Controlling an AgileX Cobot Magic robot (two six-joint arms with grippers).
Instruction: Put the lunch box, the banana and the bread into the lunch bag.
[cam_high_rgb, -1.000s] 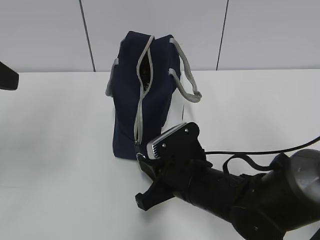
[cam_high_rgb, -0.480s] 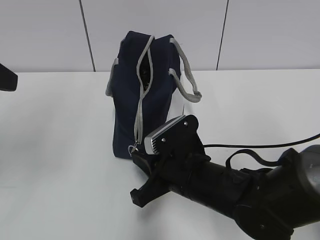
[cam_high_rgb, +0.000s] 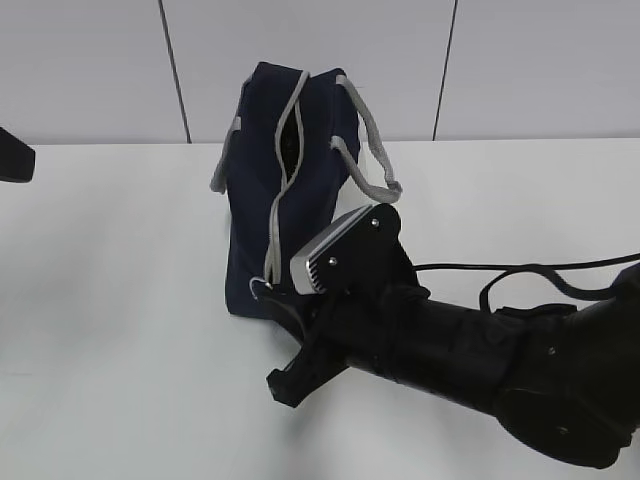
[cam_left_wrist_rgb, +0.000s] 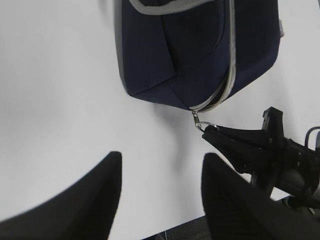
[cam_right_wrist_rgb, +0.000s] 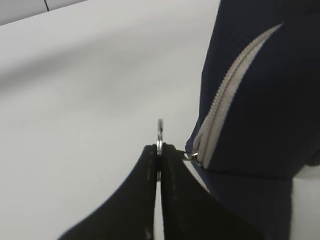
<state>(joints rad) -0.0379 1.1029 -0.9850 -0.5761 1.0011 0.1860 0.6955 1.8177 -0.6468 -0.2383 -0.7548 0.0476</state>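
The navy lunch bag (cam_high_rgb: 290, 190) stands upright on the white table, its grey zipper (cam_high_rgb: 278, 215) open down the near end, its edges parted at the top. My right gripper (cam_high_rgb: 268, 297) is shut on the metal zipper pull ring (cam_right_wrist_rgb: 159, 134) at the bag's lower near corner; the ring also shows in the left wrist view (cam_left_wrist_rgb: 200, 123). My left gripper (cam_left_wrist_rgb: 161, 165) is open and empty, above the table away from the bag (cam_left_wrist_rgb: 200, 50). The lunch box, banana and bread are out of view.
The white table (cam_high_rgb: 110, 300) spreads around the bag. Grey handles (cam_high_rgb: 375, 165) hang off the bag's right side. A dark part of the left arm (cam_high_rgb: 15, 155) sits at the left edge. A panelled wall stands behind.
My right gripper has shifted slightly left and up along the bag's near corner, still holding the ring. The zipper's lower end has bent left with it.
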